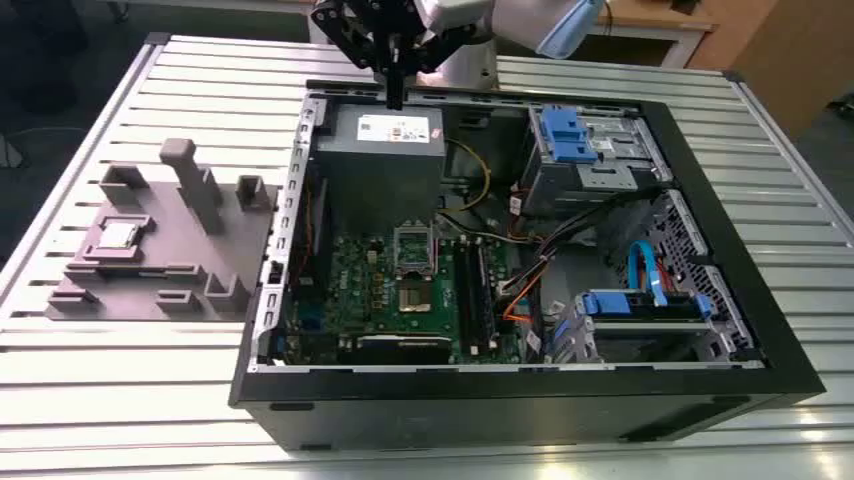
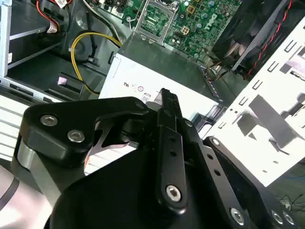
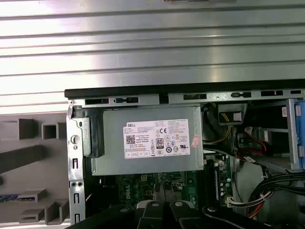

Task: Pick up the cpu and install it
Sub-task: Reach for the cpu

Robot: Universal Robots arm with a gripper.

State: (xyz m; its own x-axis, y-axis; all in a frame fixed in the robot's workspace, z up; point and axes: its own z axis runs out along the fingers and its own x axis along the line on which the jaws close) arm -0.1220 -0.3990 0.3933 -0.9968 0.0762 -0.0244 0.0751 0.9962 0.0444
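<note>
1. The cpu (image 1: 120, 236) lies flat in a shallow recess of the grey moulded tray (image 1: 174, 285), towards the exterior view's left. Its silvery top faces up.
2. The tray rests on the slatted metal counter (image 1: 134, 390), just beside the open computer case (image 1: 534, 405) and outside it.
3. The gripper (image 1: 395, 98) hangs above the far edge of the case, over the grey power supply (image 1: 380, 165). It is well apart from the cpu.
4. The gripper is clenched, with its black fingers drawn together to a single narrow tip and nothing between them. In the first wrist view (image 3: 165, 206) the two fingers sit side by side with only a thin seam between them.
5. In the second wrist view the gripper (image 2: 166, 94) points down towards the white label (image 2: 143, 81) on top of the power supply (image 2: 162, 57).
6. Inside the case, the green motherboard (image 1: 380, 300) lies on the near side of the power supply. A shiny metal socket frame (image 1: 416, 248) sits near its middle, and this frame also shows in the second wrist view (image 2: 155, 19).
7. A yellow cable (image 2: 78, 45) loops beside the power supply.
8. Blue drive brackets (image 1: 567, 135) sit in the case on the exterior view's right.
9. In the first wrist view, the power supply (image 3: 109, 160) fills the corner of the case, with the tray (image 3: 28, 157) beyond the case wall.
</note>
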